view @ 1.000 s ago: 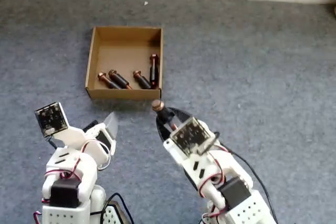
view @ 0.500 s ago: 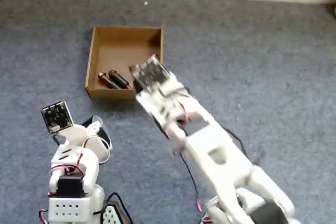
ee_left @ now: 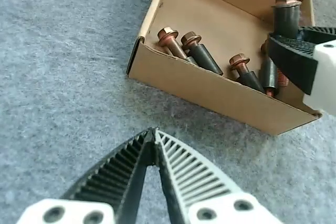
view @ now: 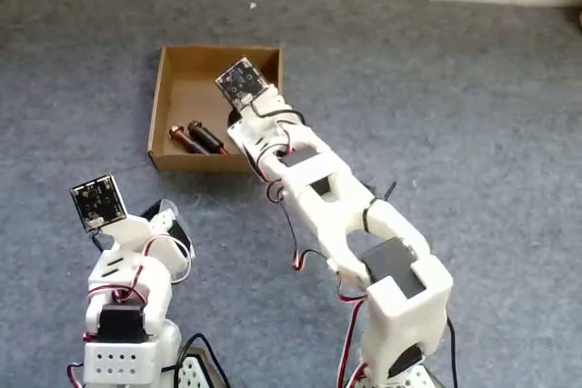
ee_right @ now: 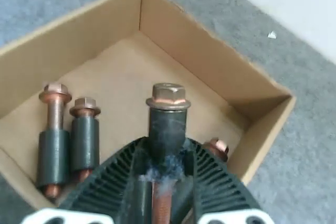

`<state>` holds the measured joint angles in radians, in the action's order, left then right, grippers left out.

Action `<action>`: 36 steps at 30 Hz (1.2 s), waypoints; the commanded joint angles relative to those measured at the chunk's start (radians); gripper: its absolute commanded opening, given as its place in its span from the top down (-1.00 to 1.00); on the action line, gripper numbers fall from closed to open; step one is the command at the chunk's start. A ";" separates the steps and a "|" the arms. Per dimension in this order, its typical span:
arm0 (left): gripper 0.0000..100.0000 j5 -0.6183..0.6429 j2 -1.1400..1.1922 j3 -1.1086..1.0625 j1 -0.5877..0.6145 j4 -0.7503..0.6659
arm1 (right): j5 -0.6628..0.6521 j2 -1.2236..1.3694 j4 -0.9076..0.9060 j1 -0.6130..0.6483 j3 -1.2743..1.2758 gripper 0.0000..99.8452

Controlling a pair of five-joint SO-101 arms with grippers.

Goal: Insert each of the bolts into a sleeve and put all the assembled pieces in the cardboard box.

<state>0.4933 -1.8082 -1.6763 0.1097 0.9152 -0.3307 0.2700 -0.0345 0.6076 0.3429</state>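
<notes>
box (ee_right: 210, 61): matt brown cardboard | bolt (ee_right: 168, 96): shiny coppery metal | sleeve (ee_right: 168, 129): matt black | tabletop (ee_left: 63, 66): rough fuzzy grey fabric | jaws: ribbed black plastic

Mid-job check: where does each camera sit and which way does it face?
High view: overhead, looking down; box, left arm, right arm show.
Left wrist view: low outside the box, facing it; left gripper shows.
Right wrist view: above the box, looking in; right gripper holds a bolt.
Shared: both wrist views show that bolt.

I swung my right gripper (ee_right: 167, 149), clamping the copper bolt in its black sleeve (ee_right: 167, 124), over the brown cardboard box (view: 195, 88)
</notes>
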 commanded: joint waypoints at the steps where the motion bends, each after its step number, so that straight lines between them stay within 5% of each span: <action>1: 0.94 -0.012 -0.005 -0.019 0.012 -0.025 | 0.000 -0.028 -0.117 -0.002 -0.076 0.79; 16: 0.94 -0.012 -0.005 -0.019 0.012 -0.025 | 0.000 -0.559 -0.549 -0.005 0.105 0.98; 32: 0.99 -0.015 -0.008 0.018 0.007 -0.025 | 0.000 -1.349 -0.568 -0.062 0.799 0.99; 36: 0.99 -0.129 -0.010 0.019 0.010 -0.029 | 0.000 -1.503 -0.568 -0.133 0.914 0.99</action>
<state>0.4319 -1.8082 -1.6732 0.1097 0.9152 -0.3307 -1.0787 -0.5992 0.5432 1.1930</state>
